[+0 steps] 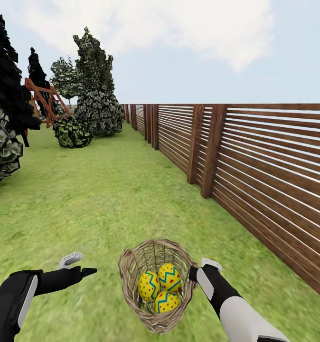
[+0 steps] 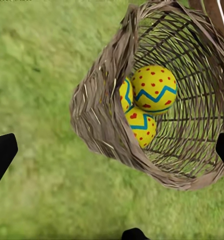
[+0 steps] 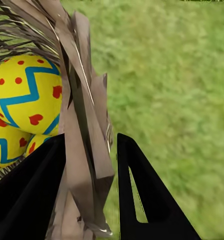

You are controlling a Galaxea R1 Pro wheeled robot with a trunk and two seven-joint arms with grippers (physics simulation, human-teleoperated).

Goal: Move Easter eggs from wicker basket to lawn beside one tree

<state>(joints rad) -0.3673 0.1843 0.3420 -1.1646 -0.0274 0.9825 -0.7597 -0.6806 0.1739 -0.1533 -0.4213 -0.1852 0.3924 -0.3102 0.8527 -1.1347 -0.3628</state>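
The wicker basket (image 1: pixel 155 285) is held tilted above the lawn (image 1: pixel 108 199) just in front of me, and all three Easter eggs lie inside it: one (image 1: pixel 169 277), another (image 1: pixel 148 285) and the third (image 1: pixel 166 301). My right gripper (image 1: pixel 198 268) is at the basket's right rim. In the right wrist view its fingers (image 3: pixel 151 190) straddle the woven wall (image 3: pixel 84 150), one inside by an egg (image 3: pixel 27 95) and one outside, pressed on it. My left gripper (image 1: pixel 77 266) hangs open to the left of the basket, apart from it. Its wrist view looks into the basket (image 2: pixel 107 125) at the eggs (image 2: pixel 154 90).
A brown slatted fence (image 1: pixel 255 156) runs along the right side. Far ahead on the left stand dark trees with pale-speckled foliage (image 1: pixel 97 95), a round shrub (image 1: pixel 72 132), a black tree (image 1: pixel 3 71) and a red-orange wooden frame (image 1: pixel 43 97). Grass stretches between.
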